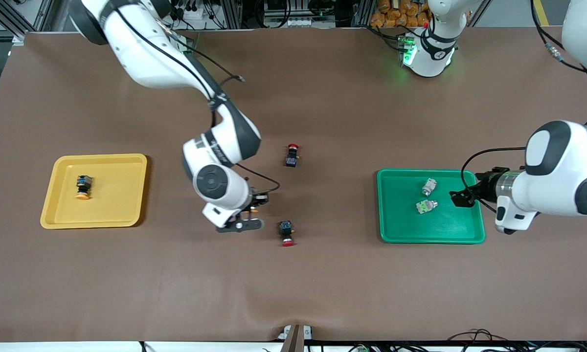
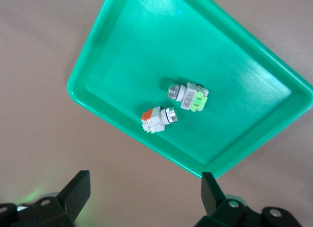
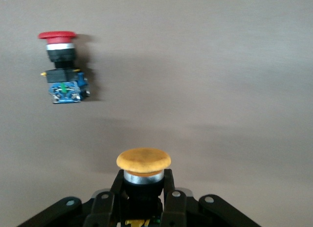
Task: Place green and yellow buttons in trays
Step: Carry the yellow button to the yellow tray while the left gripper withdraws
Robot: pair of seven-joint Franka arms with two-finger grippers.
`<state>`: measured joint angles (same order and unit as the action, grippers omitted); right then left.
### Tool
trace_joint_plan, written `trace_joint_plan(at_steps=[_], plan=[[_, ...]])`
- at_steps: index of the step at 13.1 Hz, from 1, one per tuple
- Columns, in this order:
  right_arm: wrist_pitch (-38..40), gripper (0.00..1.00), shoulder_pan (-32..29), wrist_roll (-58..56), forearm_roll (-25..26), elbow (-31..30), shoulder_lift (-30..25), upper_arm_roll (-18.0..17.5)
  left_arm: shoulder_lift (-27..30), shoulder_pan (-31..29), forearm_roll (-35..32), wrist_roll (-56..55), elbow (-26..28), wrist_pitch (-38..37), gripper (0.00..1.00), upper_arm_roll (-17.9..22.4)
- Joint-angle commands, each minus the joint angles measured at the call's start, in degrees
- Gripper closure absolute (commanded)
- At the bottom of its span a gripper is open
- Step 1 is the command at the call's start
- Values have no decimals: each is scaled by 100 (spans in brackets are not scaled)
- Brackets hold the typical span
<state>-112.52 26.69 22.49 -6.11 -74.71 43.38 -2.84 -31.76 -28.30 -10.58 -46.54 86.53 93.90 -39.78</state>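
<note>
Nearest the front camera: a black-bodied red-capped switch [image 1: 286,232] lying on the brown table mat [image 1: 323,283], cap toward the camera.

Just beside it, toward the right arm's end: the right gripper [image 1: 247,215], wrist bent steeply down off an elbow slung across from that arm's base — fingers [image 3: 172,200] closed on a black-bodied button with a round orange-yellow cap [image 3: 144,161], held low over the bare mat.

Level with that, at either end:
- shallow yellow plastic tray [image 1: 127,215], one orange-yellow-capped button [image 1: 83,187] lying inside.
- shallow green plastic tray [image 1: 396,230], two white-silver buttons inside, one [image 1: 429,186] a little farther from the camera than the other [image 1: 425,207], close but apart.

Left gripper [image 1: 462,198]: forearm level, reaching in over the green tray's rim — fingers [image 2: 73,192] spread wide, holding nothing.

Farther off, mid-table: a second red-capped switch [image 1: 291,155].
</note>
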Motion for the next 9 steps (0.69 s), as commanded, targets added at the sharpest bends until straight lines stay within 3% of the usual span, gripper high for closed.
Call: trace_joint_plan(at_steps=[1,5,9], plan=[[580,100,-426,63,-75,-140,-417,-67,477,-18,38,327,-83,-205,0,-73],[1179,100,-1129,-769,135,-219,-874,-41,1057,-27,38,1015,-206,-205,0,-47],[1198,100,-1709,-1054,259,-876,-1392,-41,1470,-140,12,1873,-391,-205,0,-38]])
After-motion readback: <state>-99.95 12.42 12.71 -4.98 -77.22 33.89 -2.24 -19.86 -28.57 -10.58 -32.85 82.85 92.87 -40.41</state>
